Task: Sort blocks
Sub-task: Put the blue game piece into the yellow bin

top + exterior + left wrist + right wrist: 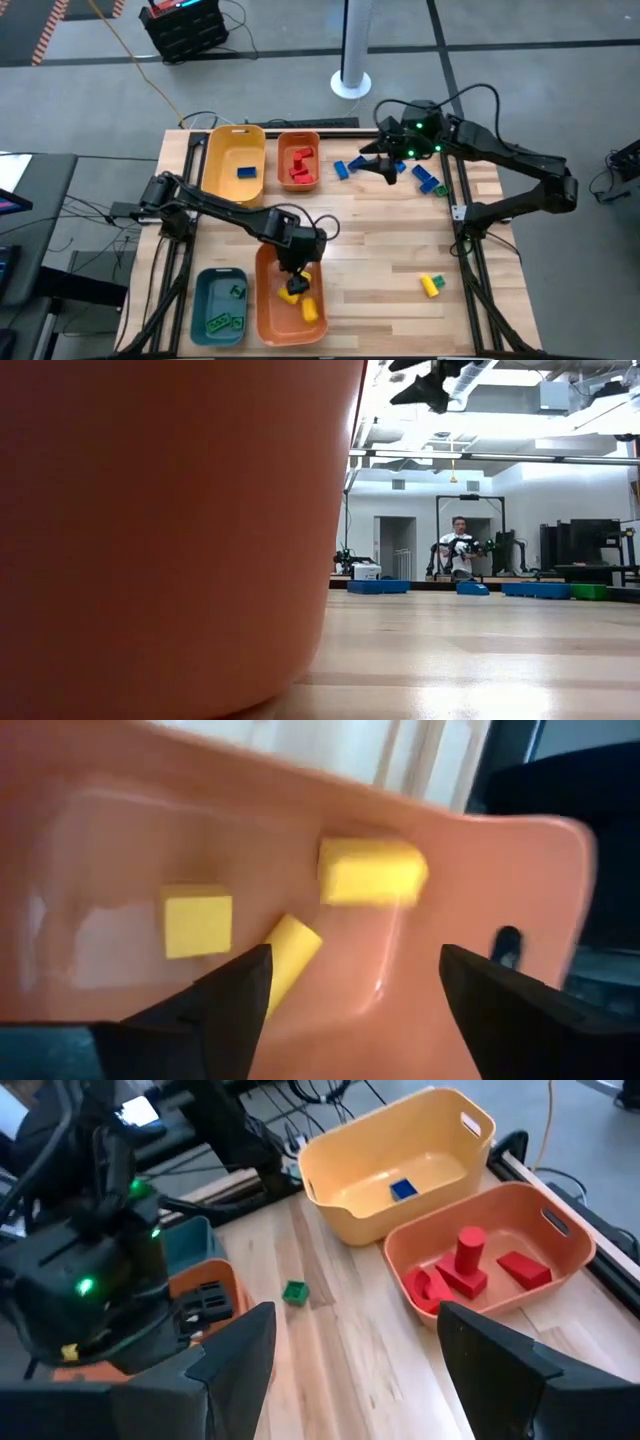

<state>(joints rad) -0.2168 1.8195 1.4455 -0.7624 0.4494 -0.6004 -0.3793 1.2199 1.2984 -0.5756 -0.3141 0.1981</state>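
The left gripper (295,272) is hanging over the near orange plastic bin (266,318) at the table's front edge, its dark fingers (215,1005) standing wide apart with nothing between them. Below them, 3 small yellow plastic blocks (372,871) are lying on that bin's floor, 2 of them close together and 1 a little apart.

The right gripper (385,160) is hovering above the far side of the wooden table (400,240), just beside a scatter of small blue plastic blocks (428,180); its fingers (235,1365) are also spread wide and holding nothing.

At the far edge, a second orange plastic bin (298,165) is holding several red plastic blocks (465,1270), and the yellow plastic bin (235,165) next to it is holding 1 blue block (247,172). The teal plastic bin (218,305), to the left of the near orange bin, is holding green plastic blocks (225,322). 1 small green block (294,1292) is lying alone on the wood between the bins. Near the table's right front, a yellow block with a green block touching it (431,284) is lying well apart from everything else.

In the low view, the near orange bin's wall is filling most of the picture, and a person (459,548) is sitting far off in the room behind.
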